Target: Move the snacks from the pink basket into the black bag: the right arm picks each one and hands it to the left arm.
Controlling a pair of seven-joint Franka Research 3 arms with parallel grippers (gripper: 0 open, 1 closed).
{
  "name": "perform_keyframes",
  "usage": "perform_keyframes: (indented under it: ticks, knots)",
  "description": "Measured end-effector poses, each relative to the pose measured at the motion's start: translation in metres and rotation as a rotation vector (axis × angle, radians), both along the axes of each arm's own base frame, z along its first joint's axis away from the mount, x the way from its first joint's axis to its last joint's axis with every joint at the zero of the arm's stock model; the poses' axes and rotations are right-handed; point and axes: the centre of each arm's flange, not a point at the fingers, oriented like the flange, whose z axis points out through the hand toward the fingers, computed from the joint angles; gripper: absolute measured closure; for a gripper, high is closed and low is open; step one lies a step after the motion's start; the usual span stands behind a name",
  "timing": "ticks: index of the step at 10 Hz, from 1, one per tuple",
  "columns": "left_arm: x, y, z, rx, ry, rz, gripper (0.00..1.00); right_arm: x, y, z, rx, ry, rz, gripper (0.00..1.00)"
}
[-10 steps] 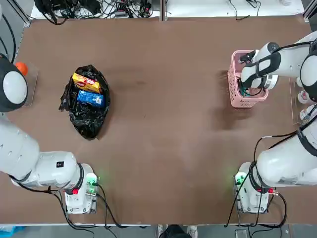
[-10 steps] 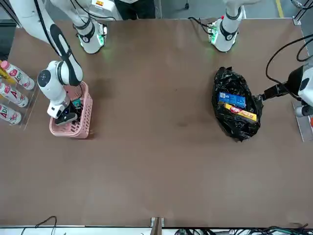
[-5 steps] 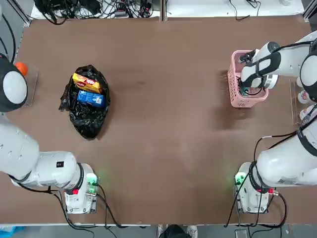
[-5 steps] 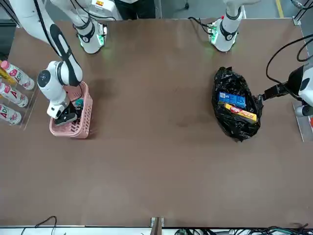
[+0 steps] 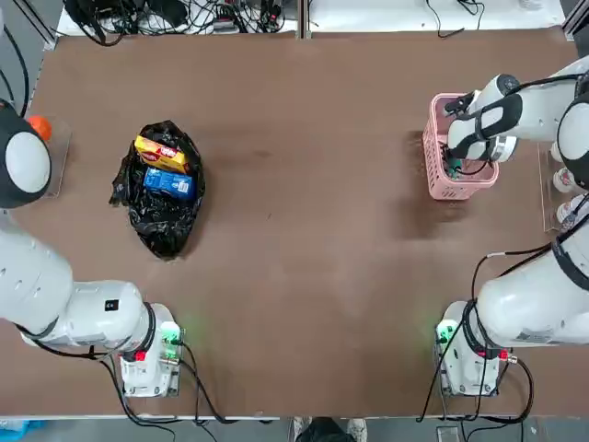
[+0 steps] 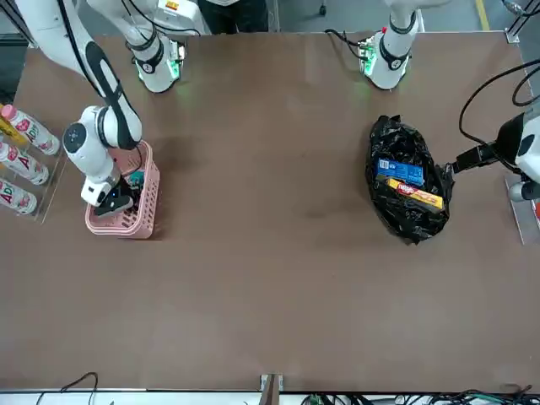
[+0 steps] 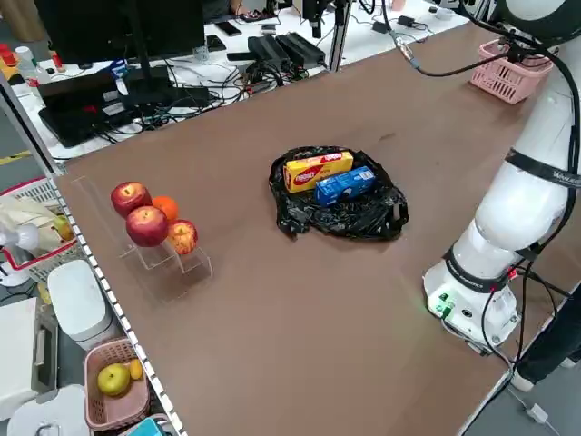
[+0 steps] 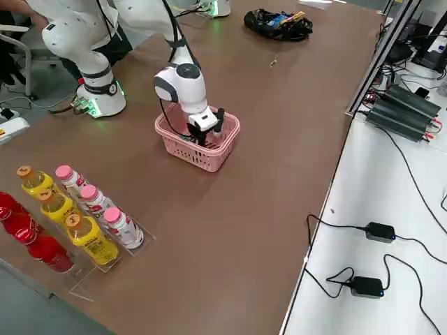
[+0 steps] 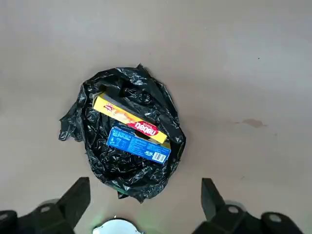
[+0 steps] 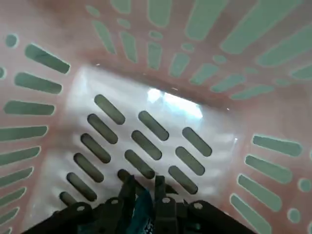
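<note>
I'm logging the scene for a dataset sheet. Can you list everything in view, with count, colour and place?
basket: 1, pink, table's right side.
teal snack: 1, in the basket, between the right end effector's fingers.
bag: 1, black, table's left side.
yellow snack: 1, on the bag.
blue snack: 1, on the bag beside the yellow one.
bottles: several, red, yellow and white, rack at the right edge.
fruits: four, red and orange, stand at the left edge.
right end effector: 1, black, down in the basket, fingers nearly together.
left end effector: 1, black, open above the bag.
</note>
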Motion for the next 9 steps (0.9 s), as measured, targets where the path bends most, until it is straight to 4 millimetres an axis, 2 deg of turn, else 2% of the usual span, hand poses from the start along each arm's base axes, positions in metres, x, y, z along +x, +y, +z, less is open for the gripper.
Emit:
perform_keyframes:
  ticks: [3,5,9]
  knots:
    - [0.0,0.004,0.0,0.0,0.0,0.007,0.0,0.007,0.0,0.005,0.008,0.051,0.002,0.83]
    - [0.0,0.006,0.0,0.0,0.0,0.01,0.0,0.015,0.001,0.016,0.013,0.078,0.003,0.85]
    - [0.0,0.005,0.0,0.0,-0.001,0.01,0.0,0.016,0.001,0.029,0.017,0.093,0.005,0.87]
